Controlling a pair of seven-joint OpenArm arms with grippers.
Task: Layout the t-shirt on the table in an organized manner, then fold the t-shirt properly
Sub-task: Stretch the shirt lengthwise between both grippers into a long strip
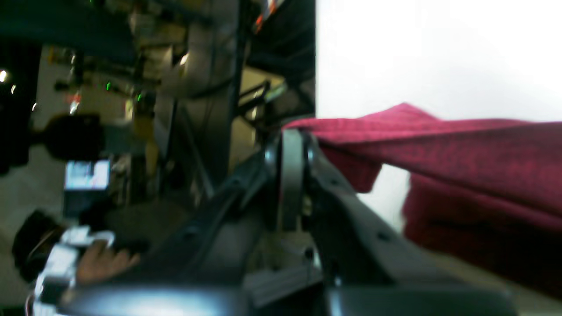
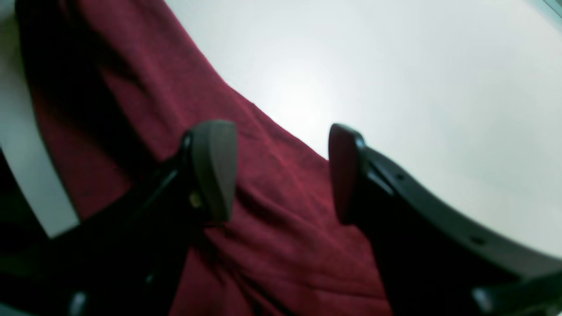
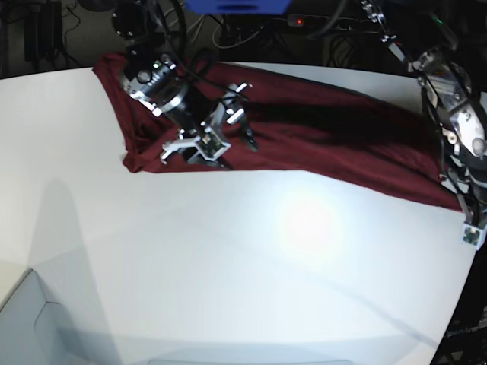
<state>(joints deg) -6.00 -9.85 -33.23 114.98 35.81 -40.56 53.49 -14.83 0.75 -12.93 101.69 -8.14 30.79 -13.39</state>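
The dark maroon t-shirt [image 3: 335,137] lies stretched in a wrinkled band across the far side of the white table [image 3: 228,258], from the far left corner to the right edge. At that right edge my left gripper [image 1: 292,136] is shut on a corner of the t-shirt [image 1: 461,149], and the cloth runs taut away from its tips, lifted off the table [image 1: 417,52]. My right gripper [image 2: 276,171] hangs open well above the shirt's left part [image 2: 281,245], near its front edge, with nothing between its pads [image 2: 213,171]. In the base view this gripper [image 3: 236,129] is over the cloth's left third.
Cables and dark equipment [image 3: 304,23] crowd the space behind the table's far edge. The table's curved edge [image 3: 456,304] runs down the right, next to my left arm [image 3: 460,144]. A person's hand [image 1: 105,263] and a lit screen [image 1: 87,174] show beyond the table.
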